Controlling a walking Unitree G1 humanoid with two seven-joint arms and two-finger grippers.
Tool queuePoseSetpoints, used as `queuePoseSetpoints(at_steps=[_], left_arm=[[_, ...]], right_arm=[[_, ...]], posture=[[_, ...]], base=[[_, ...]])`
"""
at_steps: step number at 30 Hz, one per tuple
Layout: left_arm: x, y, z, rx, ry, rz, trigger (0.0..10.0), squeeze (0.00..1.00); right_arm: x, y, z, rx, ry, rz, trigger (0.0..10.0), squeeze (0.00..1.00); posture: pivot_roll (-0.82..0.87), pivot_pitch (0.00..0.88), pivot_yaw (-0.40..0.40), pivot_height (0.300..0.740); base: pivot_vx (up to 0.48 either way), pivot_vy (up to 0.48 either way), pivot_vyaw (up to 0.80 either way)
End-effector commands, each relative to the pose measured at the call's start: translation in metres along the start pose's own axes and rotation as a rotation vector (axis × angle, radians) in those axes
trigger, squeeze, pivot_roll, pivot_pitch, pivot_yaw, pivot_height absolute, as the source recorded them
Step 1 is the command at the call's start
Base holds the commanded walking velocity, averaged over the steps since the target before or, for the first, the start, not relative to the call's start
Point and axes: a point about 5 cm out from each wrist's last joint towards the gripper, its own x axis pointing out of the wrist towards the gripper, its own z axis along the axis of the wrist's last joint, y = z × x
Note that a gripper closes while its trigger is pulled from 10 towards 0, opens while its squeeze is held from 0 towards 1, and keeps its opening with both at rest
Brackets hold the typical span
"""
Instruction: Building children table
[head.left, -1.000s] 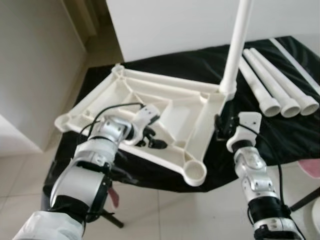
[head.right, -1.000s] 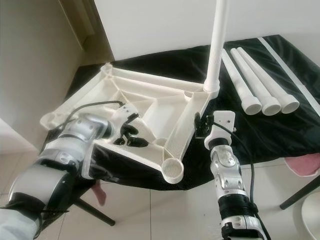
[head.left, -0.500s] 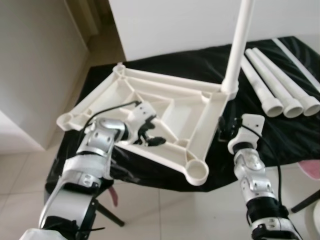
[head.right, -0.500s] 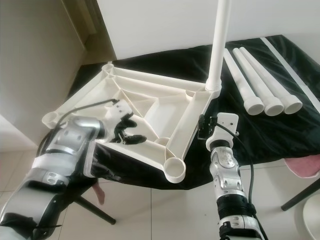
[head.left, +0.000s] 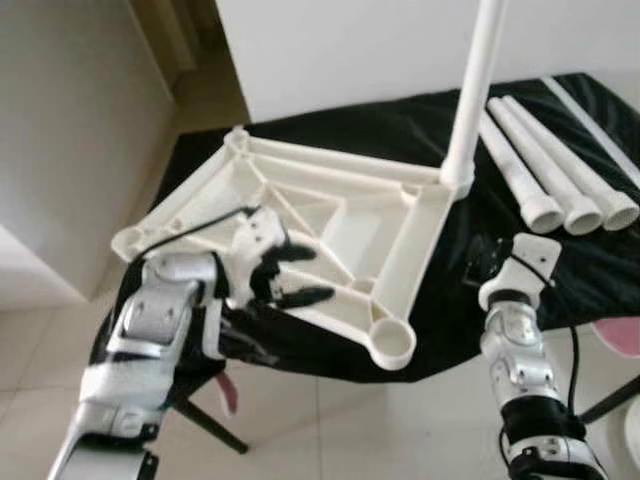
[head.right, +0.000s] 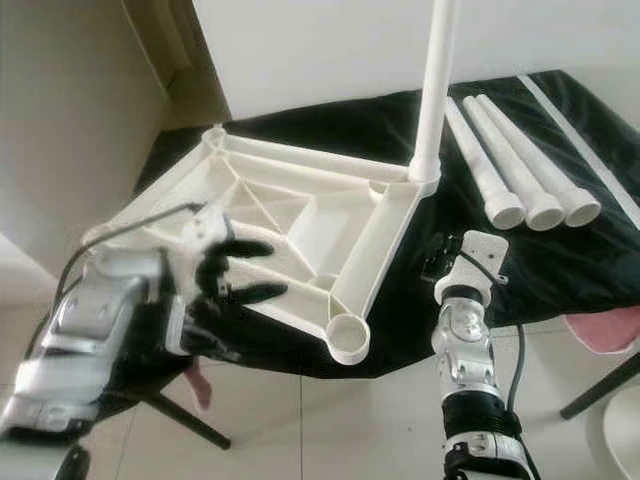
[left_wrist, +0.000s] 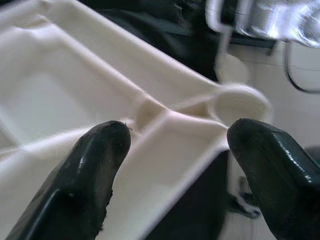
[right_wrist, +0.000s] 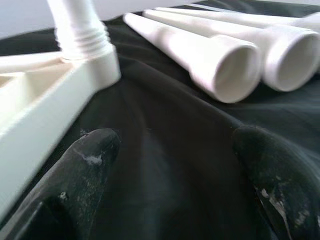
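Head views show the white plastic tabletop (head.left: 330, 235) lying underside-up on a black cloth (head.left: 400, 130) over a stand, ribs and corner sockets facing upward; one white leg (head.left: 472, 90) stands upright in the far right corner socket, and three loose legs (head.left: 560, 175) lie side by side on the cloth to the right; the left gripper (head.left: 290, 275) sits over the near left edge of the tabletop with its fingers spread, holding nothing, though blur makes contact hard to judge; the right gripper (head.right: 438, 262) hovers just beside the tabletop's right rail, above the cloth. Left wrist view: both black fingers (left_wrist: 95, 165) apart, framing a rib and the round empty socket (left_wrist: 237, 102) at the near corner. Right wrist view: fingers (right_wrist: 85, 165) released and wide, black cloth between them, the seated leg's threaded base (right_wrist: 82, 32) near one finger and the open ends of the loose legs (right_wrist: 235, 67) beyond.
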Motion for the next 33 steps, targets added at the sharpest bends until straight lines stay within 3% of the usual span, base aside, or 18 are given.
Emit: queuePoseSetpoints(at_steps=[1, 6, 13, 21, 26, 33], left_arm=[[-0.001, -0.006, 0.000, 0.026, 0.013, -0.077, 10.0, 0.00], [0.008, -0.003, -0.015, 0.032, 0.113, -0.007, 10.0, 0.00], [0.013, -0.010, -0.033, 0.052, 0.238, 0.000, 10.0, 0.00], [0.022, -0.015, -0.037, 0.065, 0.256, -0.017, 10.0, 0.00], [0.043, -0.037, -0.035, 0.082, 0.231, -0.108, 10.0, 0.00], [0.055, -0.048, -0.028, 0.091, 0.198, -0.140, 10.0, 0.00]], right_arm=[[-0.001, 0.003, -0.003, -0.004, 0.009, -0.002, 10.0, 0.00], [-0.001, 0.003, -0.004, 0.007, 0.020, -0.008, 10.0, 0.00], [0.001, 0.002, -0.005, 0.004, 0.035, -0.017, 10.0, 0.00], [0.005, 0.010, -0.003, -0.010, 0.035, 0.056, 10.0, 0.00], [0.023, 0.021, 0.005, -0.004, 0.081, 0.183, 10.0, 0.00], [0.032, 0.030, -0.001, -0.065, 0.180, 0.287, 10.0, 0.00]], posture=[[-0.08, 0.000, 0.096, 0.740], [-0.07, 0.000, 0.090, 0.740], [-0.07, 0.000, 0.081, 0.740], [-0.08, 0.000, 0.086, 0.740], [-0.08, 0.000, 0.087, 0.740], [-0.07, 0.000, 0.080, 0.740]], base=[[0.000, 0.000, 0.00], [0.000, 0.000, 0.00], [0.000, 0.000, 0.00], [0.000, 0.000, 0.00], [0.000, 0.000, 0.00], [0.000, 0.000, 0.00]])
